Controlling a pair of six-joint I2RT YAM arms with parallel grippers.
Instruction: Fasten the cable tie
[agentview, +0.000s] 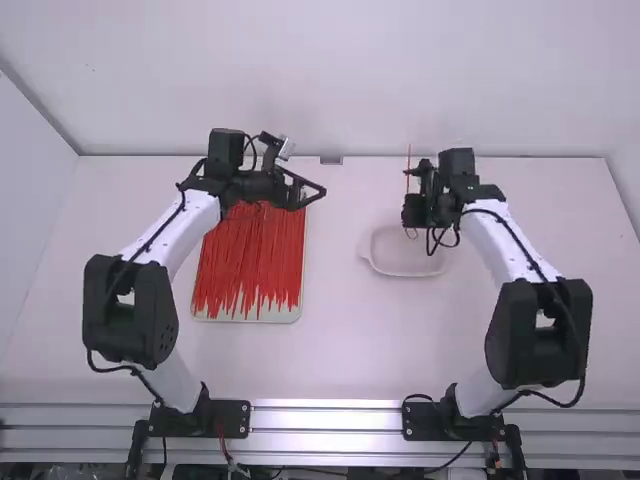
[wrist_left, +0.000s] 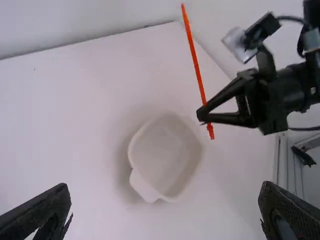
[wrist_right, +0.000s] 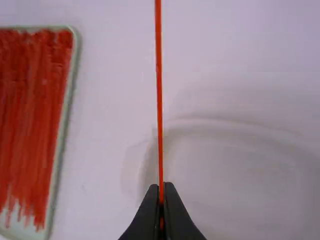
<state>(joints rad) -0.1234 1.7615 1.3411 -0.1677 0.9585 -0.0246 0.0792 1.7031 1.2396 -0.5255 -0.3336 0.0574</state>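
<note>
Clamped tight in R gripper (wrist_right: 161, 192): one red cable tie (wrist_right: 158, 90), pinched near lower end, upright above it, white bowl (wrist_left: 150, 192) just below. L gripper (agentview: 305, 193) spread wide, empty, well apart from R, tray (agentview: 250, 318) of spare ties (agentview: 250, 260) just beneath. Risk: pivoting or slipping in that narrow pinch while moving, then dropping into bowl. White table (agentview: 340, 330), plain white walls (agentview: 330, 70)

- The left arm (agentview: 165, 240) stands at the table's (agentview: 340, 350) near edge, left of the middle, and stretches toward the far edge.
- The left gripper (agentview: 312, 192) points toward the table's right side, its fingers (wrist_left: 42, 212) spread wide apart.
- The right arm (agentview: 510, 245) stands right of the middle, bent at the elbow.
- The right gripper (wrist_right: 161, 192) has its fingers pressed together on a red cable tie (wrist_right: 158, 90), near one end of it.
</note>
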